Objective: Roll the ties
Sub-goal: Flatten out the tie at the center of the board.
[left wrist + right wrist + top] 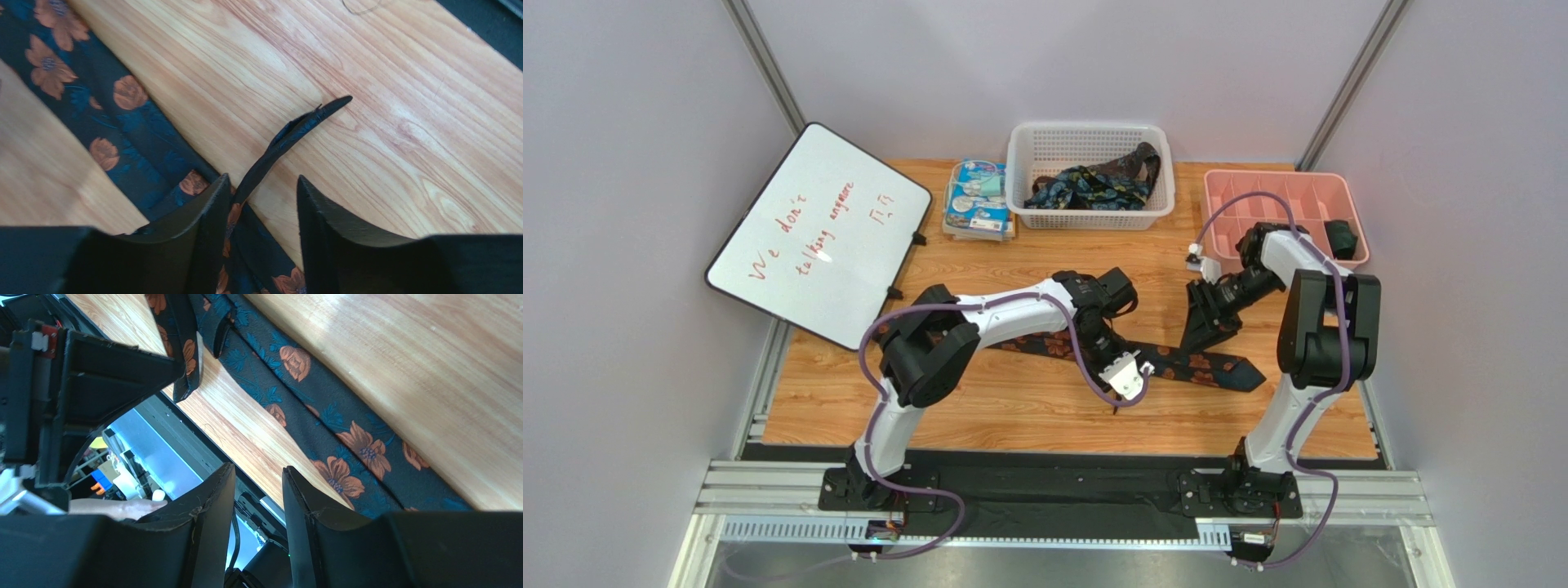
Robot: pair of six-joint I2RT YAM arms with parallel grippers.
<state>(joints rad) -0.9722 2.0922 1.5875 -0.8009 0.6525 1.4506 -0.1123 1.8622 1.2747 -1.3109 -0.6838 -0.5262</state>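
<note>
Left gripper (261, 208) stood half-open around narrow end of dark navy, orange-flowered fabric necktie (123, 122); right gripper (258, 490) half-open, empty. Unclamped tip risked slipping.

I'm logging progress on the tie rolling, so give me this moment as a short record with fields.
tie on table: lies flat and unrolled across the wooden table
left gripper: jaws apart, a narrow end of the tie standing edge-up between them
right gripper: jaws apart, nothing between them
basket: holds further ties
rolling: not yet started on this tie
</note>
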